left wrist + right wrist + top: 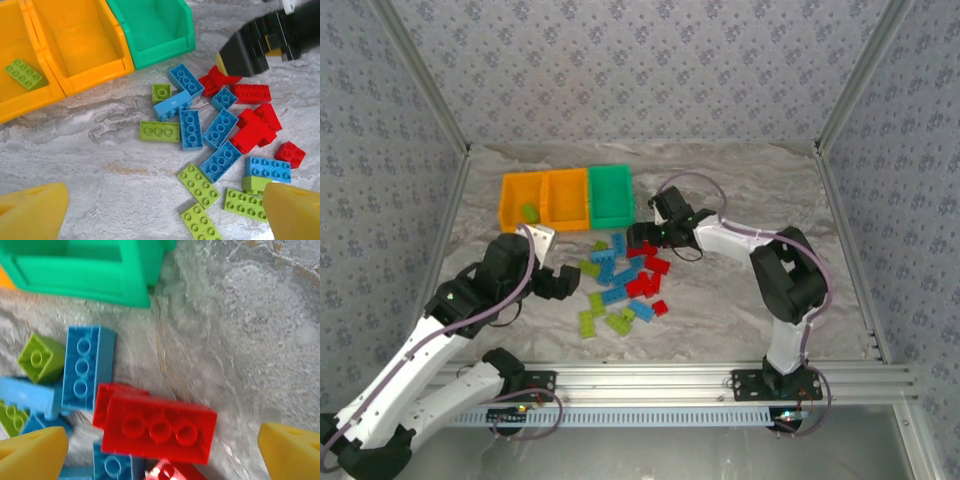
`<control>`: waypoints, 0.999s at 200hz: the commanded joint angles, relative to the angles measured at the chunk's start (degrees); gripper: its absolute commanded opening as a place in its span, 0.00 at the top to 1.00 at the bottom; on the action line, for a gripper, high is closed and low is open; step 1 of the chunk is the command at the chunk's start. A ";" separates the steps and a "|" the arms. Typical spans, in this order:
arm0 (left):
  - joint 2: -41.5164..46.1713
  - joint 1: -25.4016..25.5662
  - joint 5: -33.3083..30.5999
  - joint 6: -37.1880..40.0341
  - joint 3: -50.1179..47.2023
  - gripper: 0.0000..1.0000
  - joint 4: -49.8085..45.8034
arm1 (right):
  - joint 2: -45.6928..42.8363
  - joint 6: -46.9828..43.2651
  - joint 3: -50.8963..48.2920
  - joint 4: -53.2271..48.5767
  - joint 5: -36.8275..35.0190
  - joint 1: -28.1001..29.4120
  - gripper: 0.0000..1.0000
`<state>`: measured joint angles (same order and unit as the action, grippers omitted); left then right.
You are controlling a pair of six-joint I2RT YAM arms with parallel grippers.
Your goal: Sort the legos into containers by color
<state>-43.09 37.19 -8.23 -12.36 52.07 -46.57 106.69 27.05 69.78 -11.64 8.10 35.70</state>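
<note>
on the table [750, 190], a row of containers [566, 197] at the back: two orange, one green. left gripper [162, 212] and right gripper [161, 452] hovering by the pile, jaws wide apart, gripping nothing. legos [620, 285] mostly loose before the bins, unsorted. just one lime brick [26, 74] lying in the leftmost orange bin [15, 107]; barely started.

Two orange bins [565, 176] and a green bin [610, 168] stand side by side, open-topped. One lime brick [26, 74] lies flat in the leftmost orange one. Red, blue and lime legos [642, 286] lie scattered on the worktop [740, 180] just before them.
</note>
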 commanded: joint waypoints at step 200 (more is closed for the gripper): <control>2.64 -6.27 -0.45 1.34 -1.60 0.01 2.20 | -14.03 -2.62 0.84 0.32 -15.65 7.03 0.41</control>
<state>-42.74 33.71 -10.46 -10.96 51.16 -46.39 95.66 33.80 66.04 -12.08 1.96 39.05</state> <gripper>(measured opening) 0.992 0.630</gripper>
